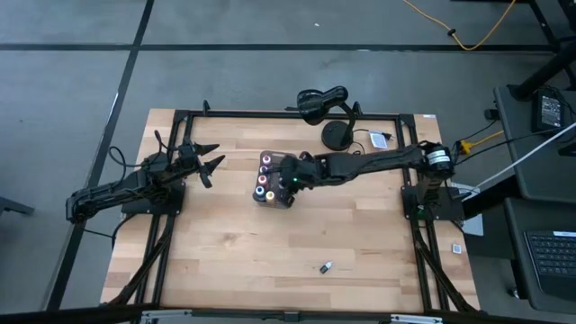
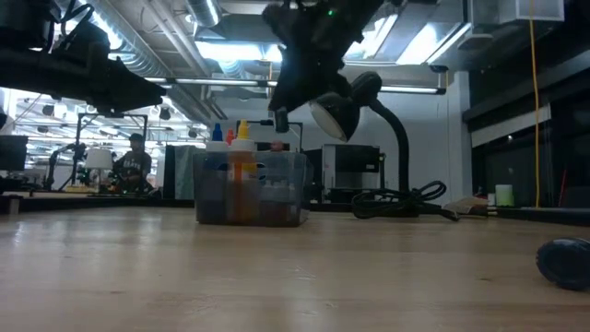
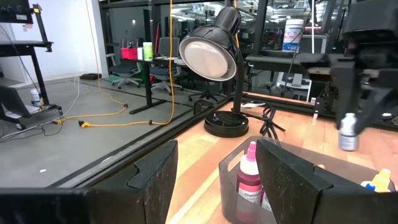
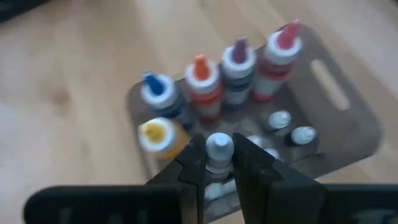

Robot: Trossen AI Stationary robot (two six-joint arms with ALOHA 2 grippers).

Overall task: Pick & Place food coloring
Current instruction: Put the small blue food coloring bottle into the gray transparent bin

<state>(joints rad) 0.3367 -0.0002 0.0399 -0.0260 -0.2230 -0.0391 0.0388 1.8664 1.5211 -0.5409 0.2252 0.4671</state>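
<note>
A clear gray tray [image 1: 286,200] [image 2: 295,198] sits mid-table. Food coloring bottles stand upright in it: blue [image 4: 157,87], orange [image 4: 200,71], purple [image 4: 239,55], pink [image 4: 285,36] [image 3: 250,177] and yellow [image 4: 155,134], plus several small white caps [image 4: 291,127]. My right gripper [image 1: 290,176] [image 4: 219,163] hovers over the tray, shut on a white-capped food coloring bottle [image 4: 219,146]. My left gripper [image 1: 212,162] [image 3: 217,186] waits open to the tray's left, above the table. My right gripper pinches the white-capped bottle between its two fingers [image 4: 193,163], just under the cap [image 4: 219,142]. The fingers come from above, pointing down. The bottle [image 3: 348,134] [image 2: 279,120] hangs upright below the fingertips, lifted clear above the tray's rim.
A black desk lamp with a round base [image 1: 338,135] [image 3: 208,50] and its cable stand behind the tray near the far edge. A small dark object [image 1: 325,266] [image 2: 562,263] lies on the bare wood near the front edge. A card [image 1: 380,139] lies by the lamp.
</note>
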